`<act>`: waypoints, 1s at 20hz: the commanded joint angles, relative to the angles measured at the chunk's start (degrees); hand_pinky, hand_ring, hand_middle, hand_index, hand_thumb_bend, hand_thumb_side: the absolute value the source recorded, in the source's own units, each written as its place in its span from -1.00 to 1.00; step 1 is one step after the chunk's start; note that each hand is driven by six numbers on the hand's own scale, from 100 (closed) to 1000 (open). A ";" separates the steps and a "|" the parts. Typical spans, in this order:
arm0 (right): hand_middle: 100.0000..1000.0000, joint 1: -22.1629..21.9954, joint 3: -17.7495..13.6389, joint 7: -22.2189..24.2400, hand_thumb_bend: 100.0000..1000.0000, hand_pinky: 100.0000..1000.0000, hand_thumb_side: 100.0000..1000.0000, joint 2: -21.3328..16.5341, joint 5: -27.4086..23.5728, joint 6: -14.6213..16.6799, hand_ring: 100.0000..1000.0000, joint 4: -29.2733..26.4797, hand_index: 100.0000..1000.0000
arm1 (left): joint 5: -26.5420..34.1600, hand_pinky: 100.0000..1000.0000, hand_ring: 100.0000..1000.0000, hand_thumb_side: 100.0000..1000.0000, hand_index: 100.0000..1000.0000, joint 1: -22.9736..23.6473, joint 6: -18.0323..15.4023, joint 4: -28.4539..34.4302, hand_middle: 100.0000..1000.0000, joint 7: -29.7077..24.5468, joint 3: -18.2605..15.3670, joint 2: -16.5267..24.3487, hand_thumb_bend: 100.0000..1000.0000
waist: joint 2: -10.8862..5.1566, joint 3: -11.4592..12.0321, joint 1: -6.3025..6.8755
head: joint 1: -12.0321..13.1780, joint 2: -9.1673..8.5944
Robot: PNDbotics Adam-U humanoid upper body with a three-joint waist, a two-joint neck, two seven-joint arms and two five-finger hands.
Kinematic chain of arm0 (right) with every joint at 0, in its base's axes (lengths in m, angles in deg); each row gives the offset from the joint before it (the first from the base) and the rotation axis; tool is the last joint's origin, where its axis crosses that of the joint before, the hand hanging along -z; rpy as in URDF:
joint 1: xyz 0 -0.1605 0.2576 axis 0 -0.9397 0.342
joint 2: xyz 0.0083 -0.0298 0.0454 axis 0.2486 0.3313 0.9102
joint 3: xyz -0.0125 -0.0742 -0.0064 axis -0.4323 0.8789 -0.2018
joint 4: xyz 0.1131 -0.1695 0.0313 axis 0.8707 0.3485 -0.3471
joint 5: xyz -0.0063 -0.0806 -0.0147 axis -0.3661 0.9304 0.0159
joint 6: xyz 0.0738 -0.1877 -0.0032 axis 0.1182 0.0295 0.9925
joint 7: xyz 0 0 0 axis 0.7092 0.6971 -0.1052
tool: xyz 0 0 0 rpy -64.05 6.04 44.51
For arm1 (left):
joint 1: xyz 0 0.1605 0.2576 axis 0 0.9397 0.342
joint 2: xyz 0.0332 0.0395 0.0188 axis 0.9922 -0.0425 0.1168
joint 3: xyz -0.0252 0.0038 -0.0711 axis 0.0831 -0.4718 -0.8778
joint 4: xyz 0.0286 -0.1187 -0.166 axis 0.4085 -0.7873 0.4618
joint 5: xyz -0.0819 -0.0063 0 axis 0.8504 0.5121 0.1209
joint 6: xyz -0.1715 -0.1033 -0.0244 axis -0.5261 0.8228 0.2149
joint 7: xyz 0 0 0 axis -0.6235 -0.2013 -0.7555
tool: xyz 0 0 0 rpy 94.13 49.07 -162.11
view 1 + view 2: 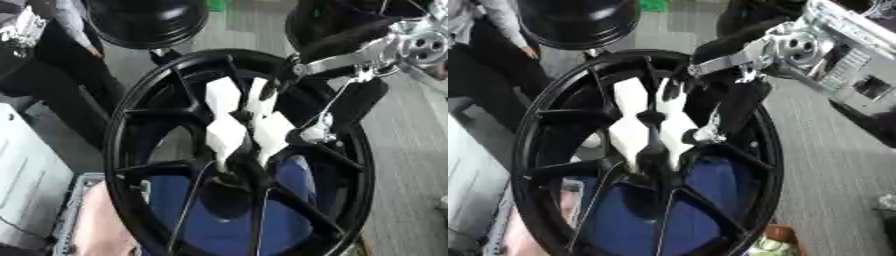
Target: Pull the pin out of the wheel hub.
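The big black wheel hub (pixel 131 145) lies face up and fills the middle of both views, its rim running from the top centre down to the bottom edge, dark spokes fanning out from the centre. The robot's right arm (pixel 798 47) comes in from the upper right, silver joint gleaming, and its right hand (pixel 241 122) is dark and sits at the upper right of the rim. White shapes stand a little apart near the middle of the hub; whether the hand is pinching anything cannot be told. The pins themselves cannot be made out with any certainty: the centre of the hub sits in shadow just below the white shapes, and whether those are part of the pins cannot be told. Thin cables (pixel 337 97) trail from the wrist across the right side of the rim. Behind the spokes shows a blue surface (pixel 201 220). A second black wheel (pixel 144 20) sits at the top left, above the hub. The left hand shows in neither view.
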 commanded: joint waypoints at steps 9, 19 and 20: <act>0.65 0.12 0.56 0.25 -0.36 0.79 -0.31 -0.10 0.72 1.38 0.76 1.78 0.80 | 0.29 0.47 0.69 0.42 0.47 -0.17 0.25 0.93 0.43 -0.17 -0.45 1.05 -0.19 | -0.19 0.17 0.27 | 0.22 0.07; 0.47 0.06 -2.54 0.25 -0.25 0.76 -0.52 -2.42 3.04 0.67 0.67 -4.44 0.74 | -0.01 0.47 0.69 0.43 0.47 0.15 0.47 0.93 0.43 -0.59 -0.59 1.17 -0.20 | -0.48 -0.22 0.26 | 0.61 -0.27; 0.47 -0.07 -2.61 0.25 -0.24 0.76 -0.52 -2.72 3.28 0.62 0.67 -5.08 0.74 | -0.04 0.47 0.69 0.43 0.47 0.17 0.48 0.93 0.43 -0.62 -0.62 1.16 -0.20 | -0.50 -0.23 0.26 | 0.59 -0.35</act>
